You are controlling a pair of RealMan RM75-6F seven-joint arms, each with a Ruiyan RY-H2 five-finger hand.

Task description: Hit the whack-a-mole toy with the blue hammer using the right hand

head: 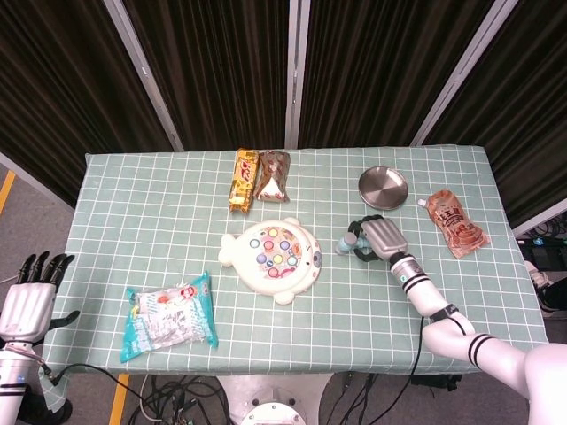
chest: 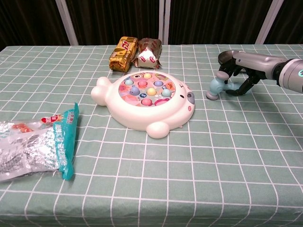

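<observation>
The white fish-shaped whack-a-mole toy (head: 275,255) (chest: 147,101), with its coloured buttons, lies mid-table. To its right the blue hammer (head: 346,243) (chest: 215,87) rests on the cloth, head toward the toy. My right hand (head: 379,239) (chest: 241,71) covers much of the handle, its fingers curled around it so that the hammer's head and part of the handle show. My left hand (head: 25,305) hangs off the table's left edge, fingers apart and holding nothing.
A steel plate (head: 383,187) sits just behind my right hand and a brown pouch (head: 454,223) lies at the far right. Two snack bars (head: 244,179) (chest: 124,53) lie behind the toy. A teal snack bag (head: 168,319) (chest: 33,149) lies front left.
</observation>
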